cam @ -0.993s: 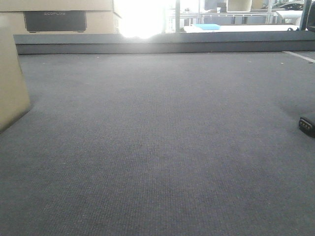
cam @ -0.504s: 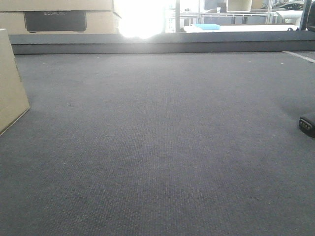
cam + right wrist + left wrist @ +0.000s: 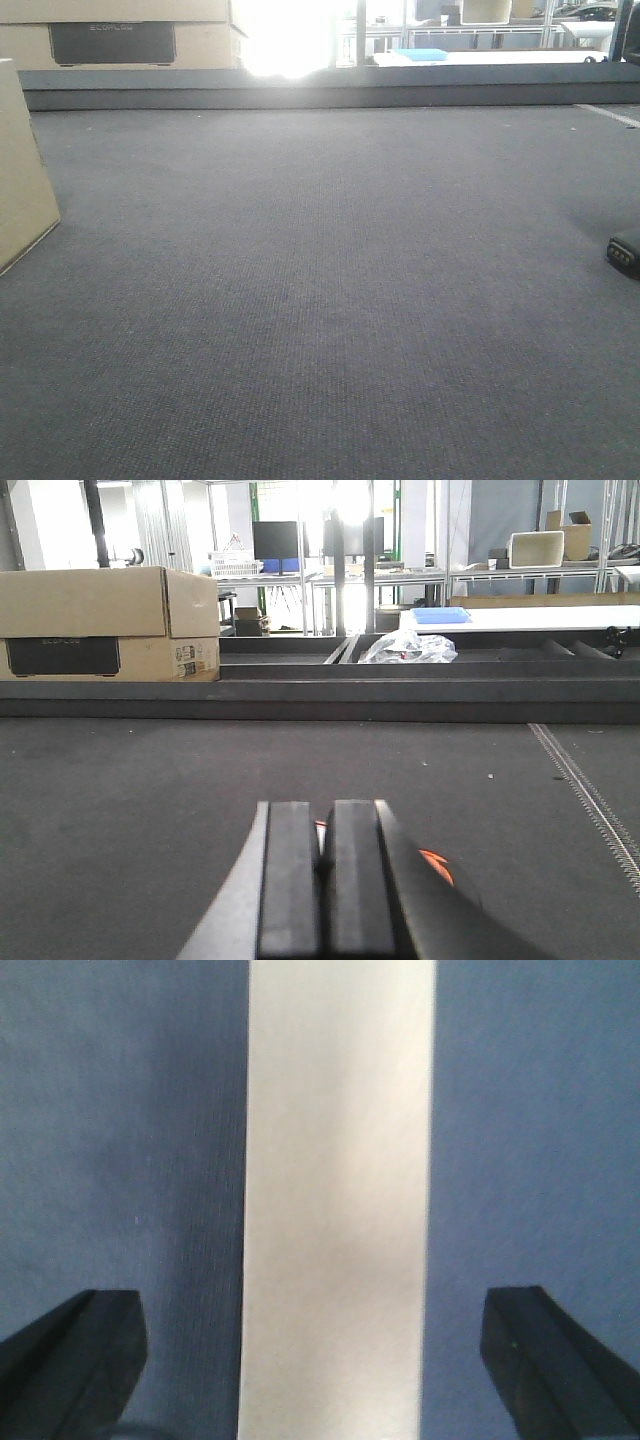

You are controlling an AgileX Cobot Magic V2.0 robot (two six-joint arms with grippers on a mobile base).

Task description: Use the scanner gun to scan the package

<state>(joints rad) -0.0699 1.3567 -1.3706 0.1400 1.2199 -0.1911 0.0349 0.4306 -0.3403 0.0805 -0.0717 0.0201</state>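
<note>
Dark grey carpeted counter (image 3: pixel 330 300), low raised ledge along its far edge; workshop shelving and glare beyond. Landmark: the package (image 3: pixel 22 170), tan cardboard, at the counter's left edge in the front view.

Change: over the last second the package has slid slightly leftward and then held still. Judged: the left arm has finished positioning over it, grasp pending.

Left end effector (image 3: pixel 320 1360): directly above the package (image 3: pixel 335 1200), pointing down, fingers (image 3: pixel 75 1355) spread wide on either side of the box and apart from it; holding nothing.

Right end effector (image 3: pixel 320 880): well right of the package, levelled low along the counter, fingers pressed together, orange showing between and beside them. Judged: clamped on the scanner gun (image 3: pixel 435 865).

Black item (image 3: pixel 624 252) at the right edge, far from the package: likely part of the scanner, not certain.

Pale box with dark panel (image 3: pixel 105 625): behind the ledge, beyond the package.
</note>
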